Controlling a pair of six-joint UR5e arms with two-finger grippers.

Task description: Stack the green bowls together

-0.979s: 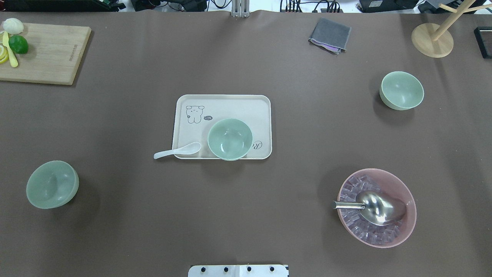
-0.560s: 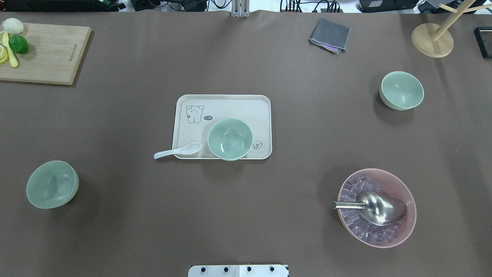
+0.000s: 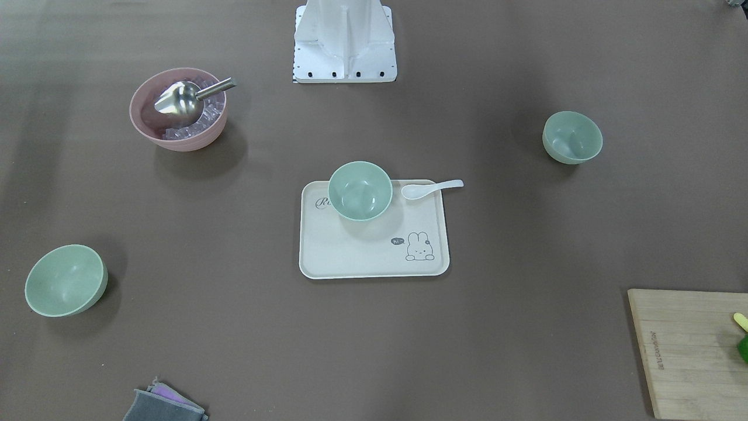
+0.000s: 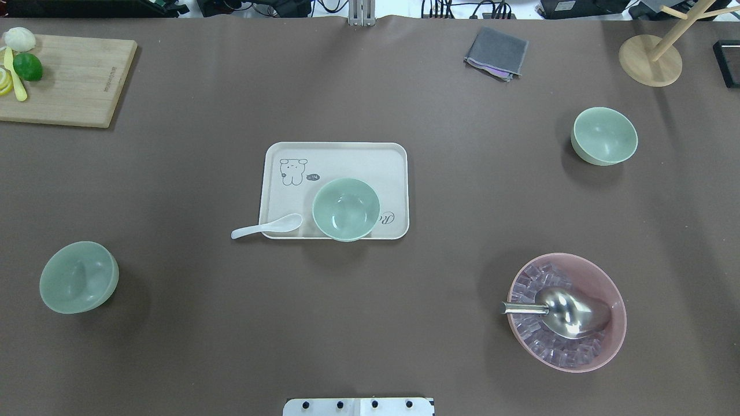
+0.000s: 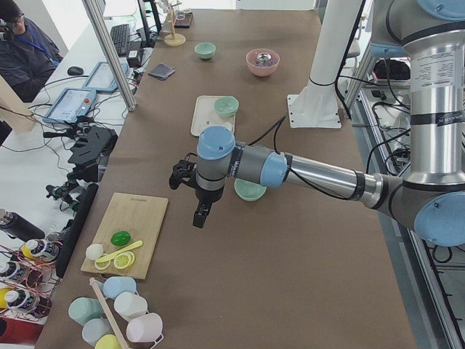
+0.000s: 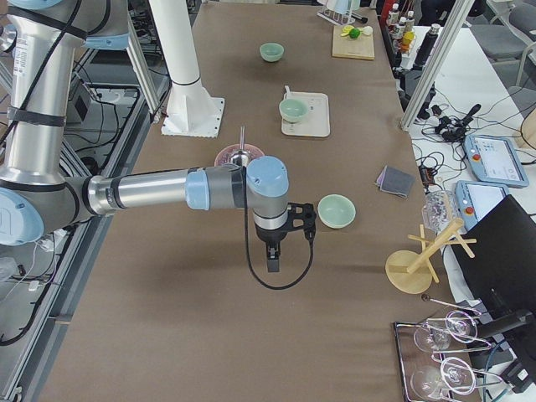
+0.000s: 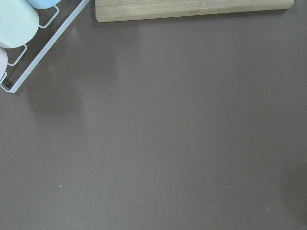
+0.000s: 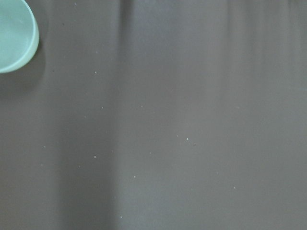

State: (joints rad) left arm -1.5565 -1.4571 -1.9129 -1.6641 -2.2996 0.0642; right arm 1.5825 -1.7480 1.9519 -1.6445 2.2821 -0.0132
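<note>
Fingers of left gripper (image 5: 199,217) and right gripper (image 6: 272,261) are pointing down, opening impossible to tell. Each is hovering near one pale mint-green round plastic bowl: left-edge bowl (image 4: 78,277), right-edge bowl (image 4: 604,136); third bowl (image 4: 346,208) mid-worktop.

Three small, pale mint-green bowls stand upright, empty and unstacked. The left bowl (image 4: 78,277) sits near the fingers of the left gripper (image 5: 198,219), not touching them. The right bowl (image 4: 604,136) sits near the right gripper (image 6: 272,266). The middle bowl (image 4: 346,208) stands between, well apart from both.
</note>
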